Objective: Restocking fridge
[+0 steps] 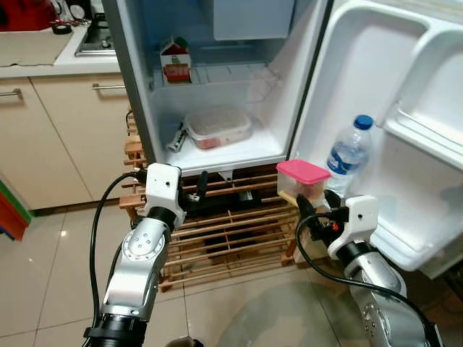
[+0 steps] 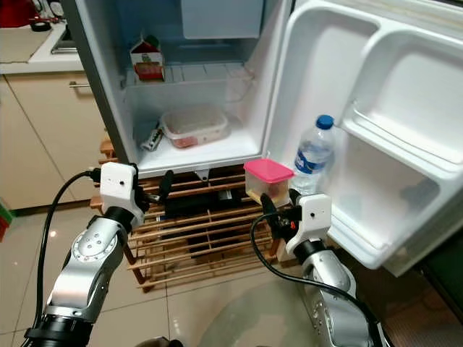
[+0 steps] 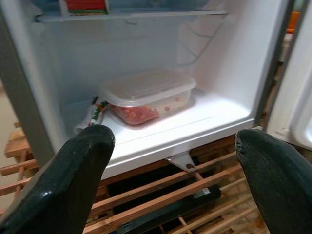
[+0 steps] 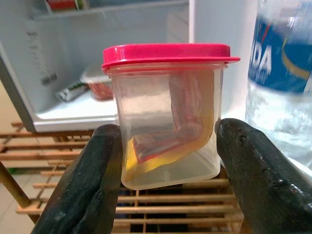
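From the left eye, the fridge [image 1: 304, 87] stands open with its door swung wide, so the bottom shelf and door rack are both within reach. The right gripper [image 1: 312, 210] has the pink-lidded tub [image 1: 302, 182] pinched between its fingers, upright, just below the front lip of the bottom shelf. That keeps the lid level and the contents settled. A water bottle [image 1: 350, 153] sits in the door rack right beside it. The left gripper [image 1: 201, 185] hovers low in front of the wooden rack [image 1: 231, 231] under the fridge, carrying nothing.

From the right eye it's the same picture: on the bottom shelf a flat clear food box [image 2: 194, 125] lies with a small packet [image 2: 152, 137] beside it, and a little carton [image 2: 147, 59] stands on the shelf above. There is open shelf to the right of the box, which I'd guess is where the tub is headed.

The left wrist camera looks straight at that food box between two fingers spread wide apart, nothing between them. It reads as an arm parked clear so it doesn't block the way in.

The right wrist camera shows the fingers pressed to both sides of the tub's lower half, below the lid. Inside is a folded reddish sachet against the wall. The bottle is just beside it, so swinging toward the shelf needs care.
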Robot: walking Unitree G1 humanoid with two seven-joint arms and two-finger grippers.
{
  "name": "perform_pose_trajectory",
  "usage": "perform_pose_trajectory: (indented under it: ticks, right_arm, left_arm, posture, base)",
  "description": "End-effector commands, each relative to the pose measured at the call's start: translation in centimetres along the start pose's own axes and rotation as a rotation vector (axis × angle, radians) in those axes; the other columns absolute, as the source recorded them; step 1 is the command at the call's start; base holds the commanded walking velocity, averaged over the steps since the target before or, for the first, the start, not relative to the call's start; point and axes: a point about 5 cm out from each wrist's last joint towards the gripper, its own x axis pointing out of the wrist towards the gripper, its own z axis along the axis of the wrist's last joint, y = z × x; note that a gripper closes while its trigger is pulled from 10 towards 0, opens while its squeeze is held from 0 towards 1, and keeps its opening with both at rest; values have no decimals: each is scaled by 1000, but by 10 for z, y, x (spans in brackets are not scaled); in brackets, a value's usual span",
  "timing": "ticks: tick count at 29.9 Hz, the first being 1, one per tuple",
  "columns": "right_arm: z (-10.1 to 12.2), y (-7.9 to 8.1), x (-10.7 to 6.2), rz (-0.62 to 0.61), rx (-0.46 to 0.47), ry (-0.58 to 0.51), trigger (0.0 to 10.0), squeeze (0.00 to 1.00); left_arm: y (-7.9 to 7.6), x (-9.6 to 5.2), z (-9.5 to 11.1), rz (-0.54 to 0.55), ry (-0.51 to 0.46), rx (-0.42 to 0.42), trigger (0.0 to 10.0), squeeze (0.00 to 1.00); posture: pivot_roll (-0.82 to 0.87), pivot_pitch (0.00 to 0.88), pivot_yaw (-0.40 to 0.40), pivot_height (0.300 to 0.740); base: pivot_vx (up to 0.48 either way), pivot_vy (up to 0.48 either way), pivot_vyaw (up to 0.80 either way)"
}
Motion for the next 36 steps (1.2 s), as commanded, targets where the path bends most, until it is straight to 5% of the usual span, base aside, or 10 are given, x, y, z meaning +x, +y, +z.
perform_pose_trajectory:
  ticks: [1,16,36]
  right_arm:
    - [11,6,12,48,19,-38,0,0]
    - [16,4,43,85,10,-39,0,0]
    - [31,6,56,66,-42,-111,0,0]
  left_arm:
    - [-2,1,-4,-6,15,-4,10000,0]
    - [2,0,2,17,-33,7,10000,0]
    - [-9,4,8,-32,-46,27,10000,0]
  posture:
    - [-69,0,-4,740]
    - [-35,0,-19,740]
    - [-50,2,-7,740]
  base:
    - [0,0,0]
    - [16,113,0]
    - [448,54,0]
